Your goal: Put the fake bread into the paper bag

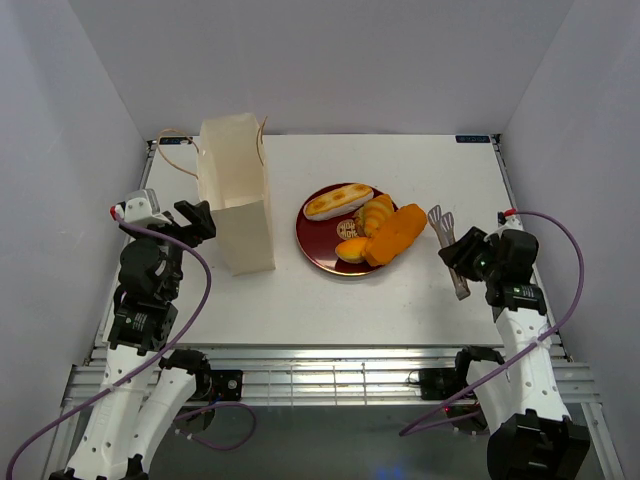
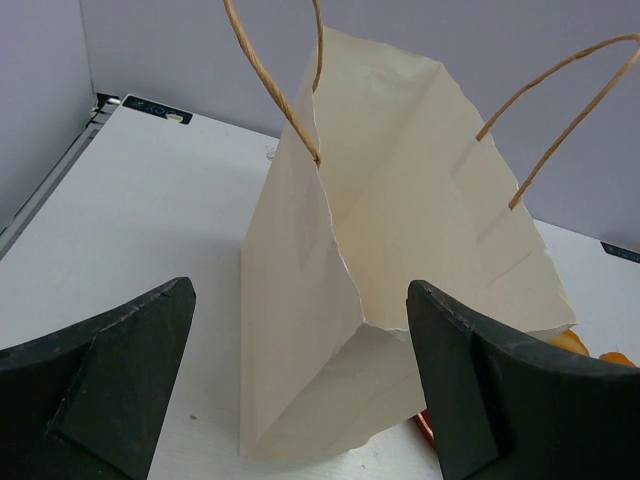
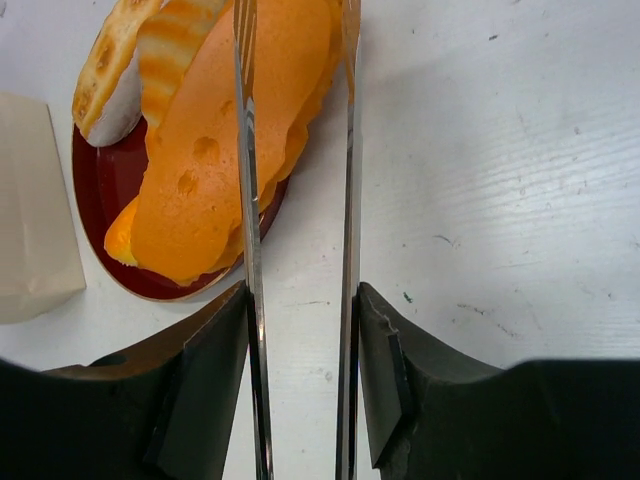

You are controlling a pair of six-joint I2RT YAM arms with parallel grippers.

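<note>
The cream paper bag (image 1: 237, 195) stands upright at the left of the table, mouth open, string handles up; it fills the left wrist view (image 2: 390, 270). My left gripper (image 1: 197, 221) is open and empty just left of the bag's upper part. The fake bread lies on a dark red plate (image 1: 318, 240): a long striped roll (image 1: 338, 201), a croissant (image 1: 375, 214), a flat orange slab (image 1: 394, 235) and a small bun (image 1: 350, 250). My right gripper (image 1: 462, 255) holds the silver tongs (image 1: 447, 240), whose two arms (image 3: 247, 200) reach toward the slab (image 3: 215, 160).
The white walls close in the table on three sides. The plate sits between the bag and the tongs. The table's near edge and metal rails (image 1: 330, 370) lie just in front of the arm bases.
</note>
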